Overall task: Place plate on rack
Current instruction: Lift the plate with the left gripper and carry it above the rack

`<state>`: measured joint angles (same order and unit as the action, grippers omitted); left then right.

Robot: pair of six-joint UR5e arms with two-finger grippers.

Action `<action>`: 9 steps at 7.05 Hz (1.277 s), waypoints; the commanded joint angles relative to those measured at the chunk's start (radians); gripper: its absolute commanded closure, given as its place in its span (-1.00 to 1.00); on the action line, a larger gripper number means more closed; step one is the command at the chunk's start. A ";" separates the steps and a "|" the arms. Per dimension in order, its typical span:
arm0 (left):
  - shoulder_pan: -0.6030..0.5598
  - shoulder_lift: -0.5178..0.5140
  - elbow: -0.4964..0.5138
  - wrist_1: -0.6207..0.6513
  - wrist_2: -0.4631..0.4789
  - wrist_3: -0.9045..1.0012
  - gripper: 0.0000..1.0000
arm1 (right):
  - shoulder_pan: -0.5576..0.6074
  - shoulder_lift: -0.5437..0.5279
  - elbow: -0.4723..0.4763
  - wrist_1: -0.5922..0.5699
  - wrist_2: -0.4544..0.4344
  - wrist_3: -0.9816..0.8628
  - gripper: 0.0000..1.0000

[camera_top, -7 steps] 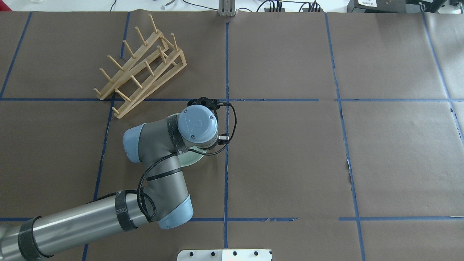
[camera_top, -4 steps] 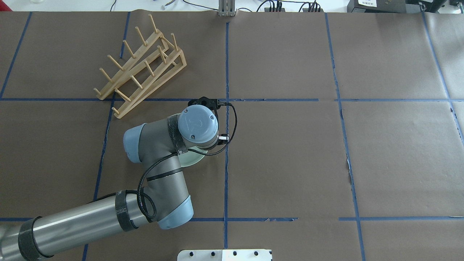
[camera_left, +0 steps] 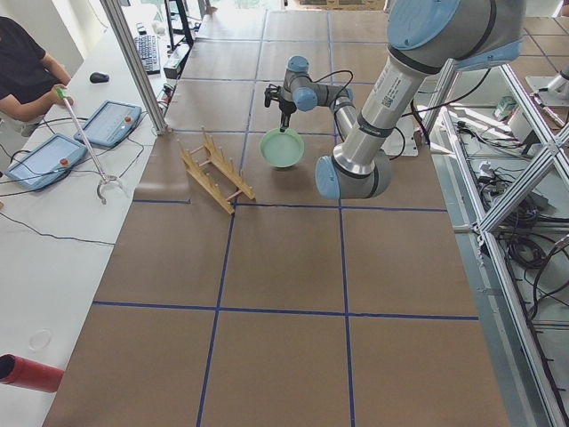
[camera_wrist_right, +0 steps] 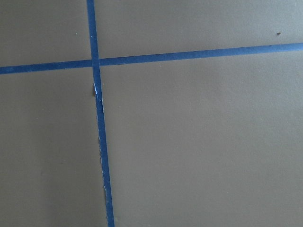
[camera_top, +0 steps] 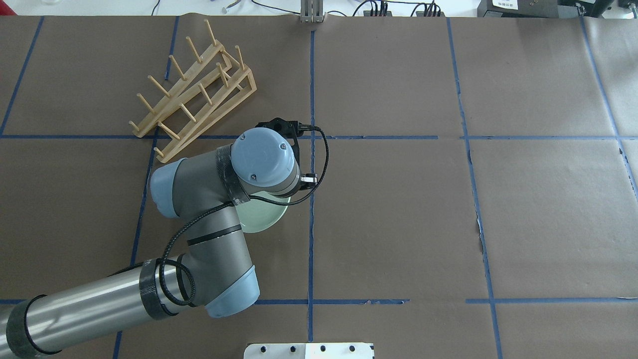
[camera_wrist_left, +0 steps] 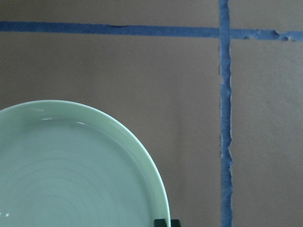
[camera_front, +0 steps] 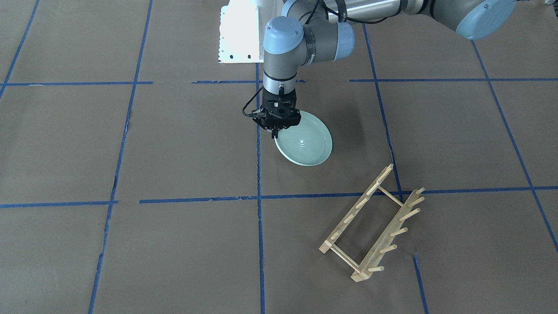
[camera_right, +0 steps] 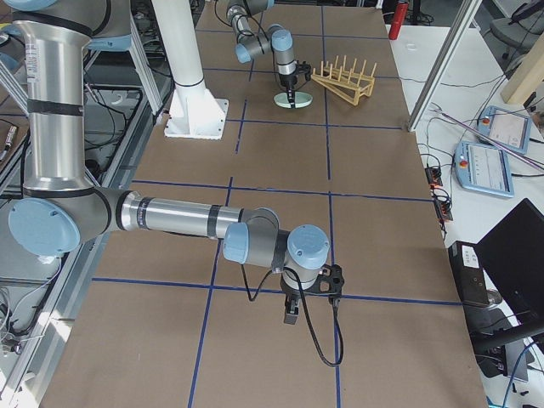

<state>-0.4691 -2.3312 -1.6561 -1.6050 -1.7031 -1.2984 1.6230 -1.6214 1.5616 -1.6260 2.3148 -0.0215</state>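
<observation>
The left gripper (camera_front: 275, 133) hangs straight down from its wrist and is clamped on the rim of the round pale mint-green glossy plate (camera_front: 305, 140), at about 10 o'clock on the plate in the front-facing view. The plate is tilted, and its shadow falls apart from it at about 3 o'clock on the brown paper-covered table with blue tape lines (camera_front: 174, 144), so it looks lifted off the surface. In the left wrist view the plate (camera_wrist_left: 71, 175) fills the 7 o'clock corner, showing its faint rings. A dark sliver of the fingers (camera_wrist_left: 162, 222) pinches its rim at 6 o'clock.

The light bamboo-coloured wooden peg rack (camera_front: 370, 226) stands on the table apart from the plate, at about 5 o'clock from it in the front-facing view. In the overhead view the rack (camera_top: 194, 94) is at 11 o'clock from the plate (camera_top: 264, 214).

The right gripper (camera_right: 291, 313) hangs over bare paper at the table's other end. Whether it is open or closed cannot be told.
</observation>
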 commanded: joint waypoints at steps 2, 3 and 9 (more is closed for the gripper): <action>-0.173 -0.008 -0.227 0.163 -0.107 0.017 1.00 | 0.000 0.000 0.000 0.000 0.000 0.000 -1.00; -0.243 -0.007 -0.272 0.178 -0.143 0.083 1.00 | 0.000 0.000 0.000 0.000 0.000 0.000 -1.00; -0.379 0.229 -0.401 -0.412 -0.113 -0.204 1.00 | 0.000 0.000 -0.002 0.000 0.000 0.000 -1.00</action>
<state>-0.8434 -2.1860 -2.0510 -1.8208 -1.8411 -1.3919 1.6229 -1.6214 1.5614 -1.6260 2.3148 -0.0220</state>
